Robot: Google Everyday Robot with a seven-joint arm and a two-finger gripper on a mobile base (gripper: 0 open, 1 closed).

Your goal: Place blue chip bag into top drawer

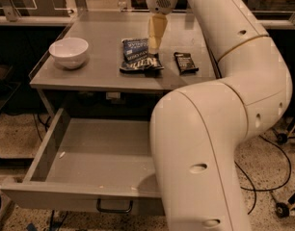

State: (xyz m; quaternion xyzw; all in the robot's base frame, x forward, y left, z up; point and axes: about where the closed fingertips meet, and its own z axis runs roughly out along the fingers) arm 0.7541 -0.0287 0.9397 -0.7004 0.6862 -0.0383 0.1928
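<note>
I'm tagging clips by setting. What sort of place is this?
Likely a lab or workshop: a grey metal table with its top drawer open, and a speckled floor. The pincer is over the blue chip bag.

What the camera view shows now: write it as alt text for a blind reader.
The robot's gripper points down at the right side of a blue chip bag on a grey table, with a white bowl to its left and a black packet to its right. Below, the top drawer stands pulled open.

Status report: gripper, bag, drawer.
Gripper above blue chip bag, contact unclear. Bag lies on tabletop. Top drawer open. Black packet, white bowl apart from bag.
</note>
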